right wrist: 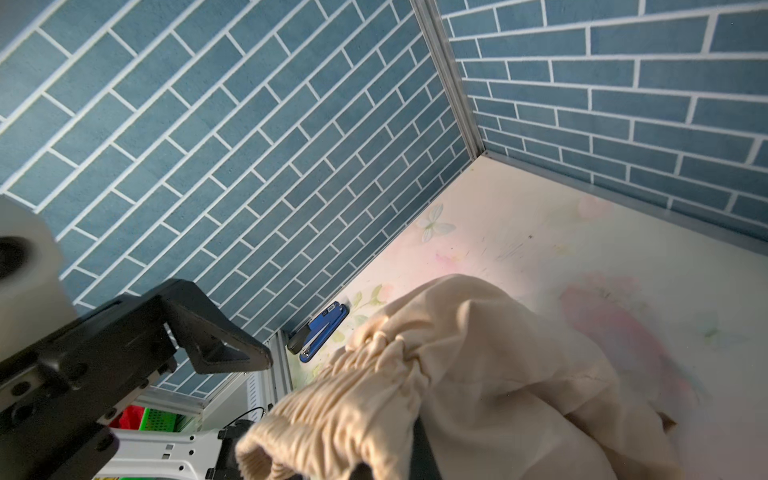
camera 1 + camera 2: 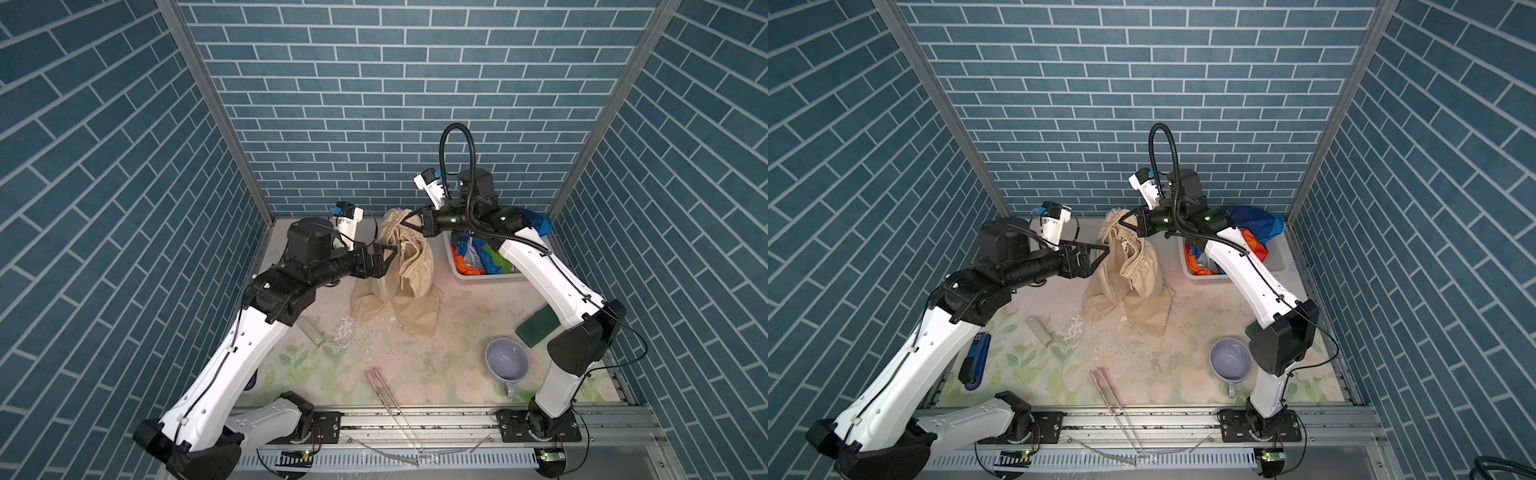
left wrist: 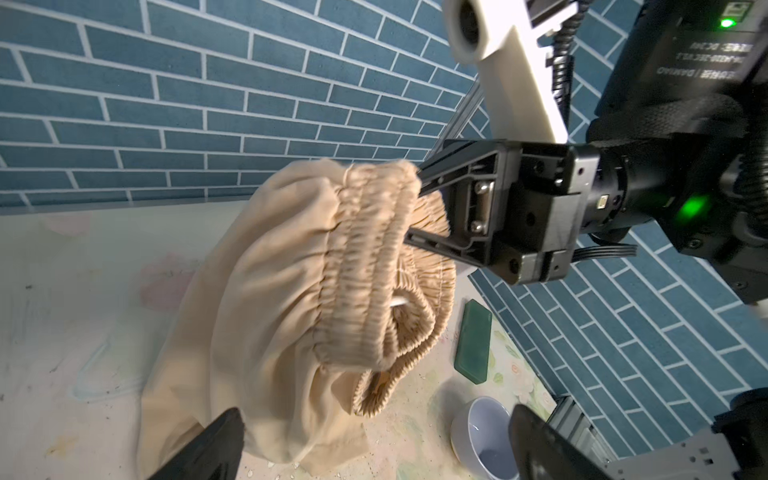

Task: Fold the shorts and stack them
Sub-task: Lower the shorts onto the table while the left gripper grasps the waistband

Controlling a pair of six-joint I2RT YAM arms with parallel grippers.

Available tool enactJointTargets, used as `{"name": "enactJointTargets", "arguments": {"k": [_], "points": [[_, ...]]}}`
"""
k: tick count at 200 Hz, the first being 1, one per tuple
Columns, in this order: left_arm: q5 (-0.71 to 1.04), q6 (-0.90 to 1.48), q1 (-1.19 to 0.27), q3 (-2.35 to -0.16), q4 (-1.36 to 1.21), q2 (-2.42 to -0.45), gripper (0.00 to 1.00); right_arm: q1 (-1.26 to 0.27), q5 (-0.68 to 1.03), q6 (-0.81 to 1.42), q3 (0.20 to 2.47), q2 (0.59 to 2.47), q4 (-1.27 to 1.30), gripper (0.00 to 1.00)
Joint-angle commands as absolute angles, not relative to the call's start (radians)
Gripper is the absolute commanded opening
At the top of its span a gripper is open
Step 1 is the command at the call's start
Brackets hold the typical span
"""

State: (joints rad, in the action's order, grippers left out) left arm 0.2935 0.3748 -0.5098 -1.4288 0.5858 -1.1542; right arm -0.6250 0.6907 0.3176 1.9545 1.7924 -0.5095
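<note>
The beige shorts hang waist-up at the back of the worktop, their gathered elastic band lifted clear while both legs trail down and crumple on the floral surface. The right claw is clamped on the far end of that waistband, its jaws together on the cloth, as the left wrist view shows from close by. From this pinch the band sags in a loop toward the front of the cell, so the garment's long axis runs nearly upright, waist high and hems low.

The left claw hovers just beside the loop with jaws spread wide and nothing between them. The slack near part of the band lies straight ahead of its fingertips, toward the middle of the cell. This makes the left arm the only free one and the nearer one for a second grip, which would probably be needed to stretch the waist flat.

Several garments of different colours sit bunched in the white basket at the far right, under the right arm, apparently awaiting their turn.
</note>
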Motion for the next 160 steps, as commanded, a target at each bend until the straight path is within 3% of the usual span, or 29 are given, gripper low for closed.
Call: {"name": "enactJointTargets", "arguments": {"k": [1, 61, 77, 123, 142, 150, 160], "points": [[0.252, 0.304, -0.52, -1.486, 0.646, -1.195, 0.99, -0.638, 0.748, 0.344, 1.964, 1.791, -0.544, 0.0], [0.207, 0.239, -0.567, -1.536, 0.715, -1.28, 0.94, -0.643, 0.783, 0.35, 1.975, 1.783, -0.545, 0.0], [0.189, 0.238, -0.567, -1.536, 0.725, -1.292, 0.58, -0.644, 0.798, 0.354, 1.984, 1.783, -0.545, 0.0], [0.136, 0.251, -0.567, -1.595, 0.73, -1.313, 0.07, -0.643, 0.789, 0.35, 1.953, 1.755, -0.546, 0.0], [0.134, 0.254, -0.566, -1.645, 0.717, -1.317, 0.0, -0.644, 0.668, 0.32, 1.84, 1.686, -0.502, 0.37], [0.132, 0.262, -0.567, -1.664, 0.708, -1.319, 0.0, -0.644, 0.588, 0.318, 1.765, 1.644, -0.461, 0.48], [0.135, 0.274, -0.567, -1.692, 0.704, -1.325, 0.0, -0.646, 0.506, 0.313, 1.668, 1.587, -0.408, 0.53]]}}
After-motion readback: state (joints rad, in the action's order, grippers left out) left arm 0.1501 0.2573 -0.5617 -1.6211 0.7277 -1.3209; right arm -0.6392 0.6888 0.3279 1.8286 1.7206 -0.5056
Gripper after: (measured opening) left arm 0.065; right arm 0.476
